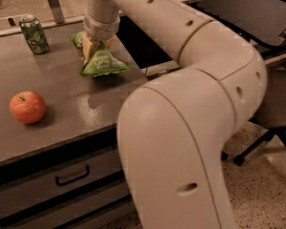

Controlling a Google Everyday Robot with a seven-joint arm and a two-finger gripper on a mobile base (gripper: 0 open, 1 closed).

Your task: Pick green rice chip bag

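Gripper (97, 49) of the robot arm (190, 109) is low over the far part of the grey table (62, 85), and it points down from a round cream wrist. Its jaws are closed on the green rice chip bag (105, 63) and hold it at the narrow, pinched middle. One pale yellow finger (89, 47) shows on the left side of the bag; the other one is mostly hidden behind the foil and the wrist.

The bag passes between the jaws. One flared end comes out on the near side of them, toward the table edge, with a white patch on top. The other end is just behind the jaws and a good part of it can be seen. The near end is very close to the table top, with a dark shadow under it; I cannot tell if it touches the surface or not.

To the left of the jaws, well apart, stands a dark green drink can (34, 35), upright, near the back edge of the table. A red apple (27, 107) lies further to the left and nearer to the camera than the jaws, also well apart from the bag. Below the table front there is a drawer with a dark handle (72, 175). On the right of the arm a dark office chair (257, 18) stands on the speckled floor (257, 194).
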